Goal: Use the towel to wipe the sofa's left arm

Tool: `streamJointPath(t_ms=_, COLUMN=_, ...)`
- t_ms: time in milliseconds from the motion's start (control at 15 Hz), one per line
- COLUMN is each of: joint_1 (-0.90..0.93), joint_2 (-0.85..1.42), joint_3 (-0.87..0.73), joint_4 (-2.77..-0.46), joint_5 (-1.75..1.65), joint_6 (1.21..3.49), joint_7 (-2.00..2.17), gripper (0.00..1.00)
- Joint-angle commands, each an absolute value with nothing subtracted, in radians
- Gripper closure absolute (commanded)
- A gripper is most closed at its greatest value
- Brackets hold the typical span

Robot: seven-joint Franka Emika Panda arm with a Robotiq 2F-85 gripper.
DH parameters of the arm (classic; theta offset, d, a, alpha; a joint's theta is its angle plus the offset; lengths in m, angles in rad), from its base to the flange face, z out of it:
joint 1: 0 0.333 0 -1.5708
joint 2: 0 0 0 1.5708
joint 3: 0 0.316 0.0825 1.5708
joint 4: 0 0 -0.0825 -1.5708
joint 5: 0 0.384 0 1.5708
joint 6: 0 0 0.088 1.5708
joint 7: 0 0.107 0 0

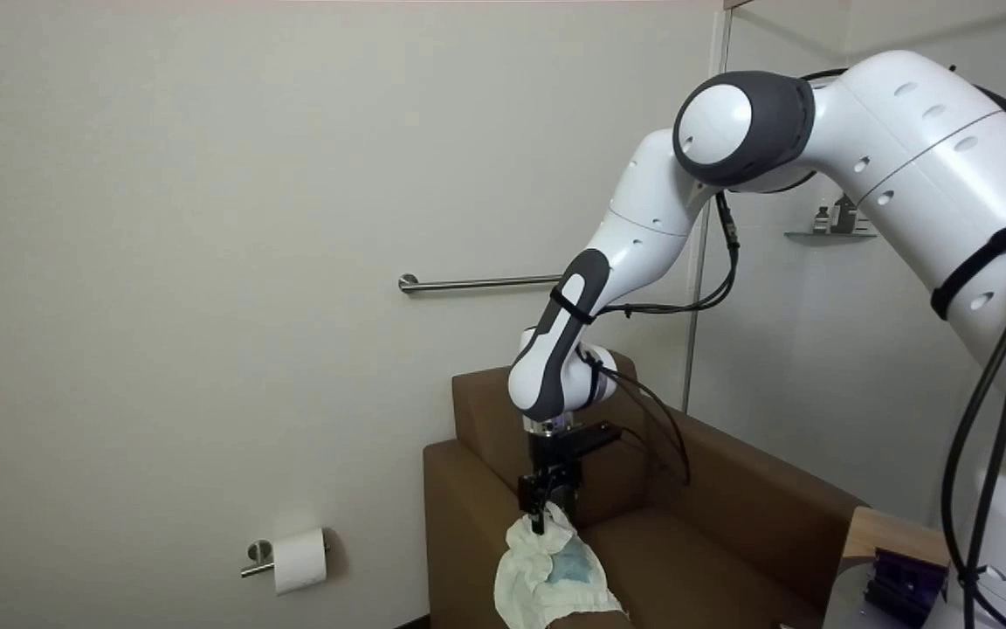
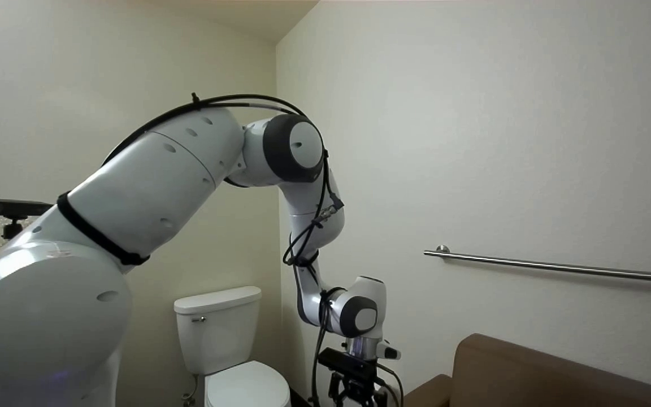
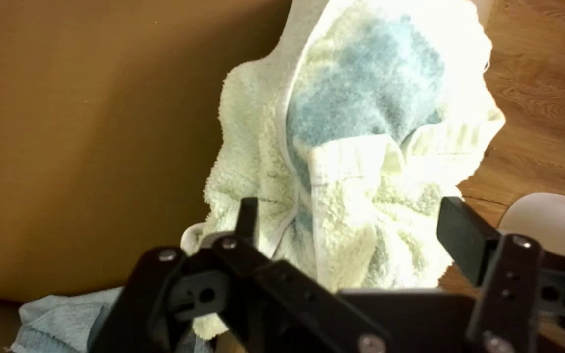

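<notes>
The towel [image 1: 547, 572], pale with a blue-grey patch, lies crumpled over the front part of a brown sofa arm [image 1: 468, 524] in an exterior view. My gripper [image 1: 547, 520] points down at the towel's upper end there. In the wrist view my gripper [image 3: 348, 220] is open, with its two black fingers wide apart. The bunched towel [image 3: 361, 98] shows below and between them; I cannot tell whether the fingers touch it. In an exterior view the gripper [image 2: 356, 390] is cut off by the bottom edge, and the towel is out of view.
The sofa seat [image 1: 686, 559] and backrest [image 1: 494, 402] adjoin the arm. A toilet paper roll [image 1: 299, 561] and a towel bar [image 1: 477, 284] are on the wall. A toilet [image 2: 246, 384] stands in the corner. A blue-grey cloth part [image 3: 62, 318] and wood floor [image 3: 547, 122] show in the wrist view.
</notes>
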State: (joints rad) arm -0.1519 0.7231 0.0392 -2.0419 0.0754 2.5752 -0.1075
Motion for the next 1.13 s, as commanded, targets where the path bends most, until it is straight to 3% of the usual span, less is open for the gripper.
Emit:
streamJointPath(t_ms=0, joint_1=-0.146, joint_2=0.648, joint_3=0.026, joint_4=-2.081, joint_5=0.074, joint_6=2.566, joint_7=-0.113, gripper=0.00)
streamJointPath(t_ms=1067, joint_1=-0.142, joint_2=0.594, joint_3=0.039, joint_4=-2.038, joint_5=0.101, joint_6=2.451, joint_7=-0.120, gripper=0.00)
